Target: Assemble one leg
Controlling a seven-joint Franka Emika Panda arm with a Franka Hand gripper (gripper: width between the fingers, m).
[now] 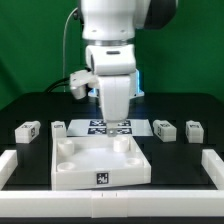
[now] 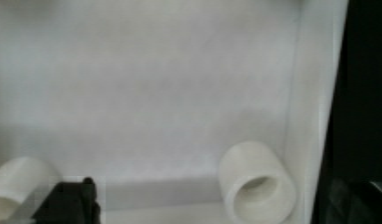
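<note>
Four legs, small chunky white blocks with tags, lie in a row on the black table: two at the exterior view's left point(image 1: 27, 130) point(image 1: 59, 128) and two at its right point(image 1: 165, 129) point(image 1: 192, 130). The large flat white tray-like piece point(image 1: 100, 172) lies in front of them, in the middle. My gripper point(image 1: 116, 122) hangs over the tray piece's far edge, between the two pairs of legs. In the wrist view its black fingertips point(image 2: 67, 200) stand wide apart at the frame's edges, open and empty point(image 2: 223, 205), over the tray piece's white face point(image 2: 152, 90) and a round corner socket point(image 2: 259, 180). No leg shows there.
The marker board point(image 1: 92, 126) lies just behind the tray piece, partly hidden by the gripper. White rails stand at the front left point(image 1: 12, 165), front right point(image 1: 212, 165) and along the front edge point(image 1: 110, 208). A second round socket point(image 2: 10, 190) shows at the wrist view's edge.
</note>
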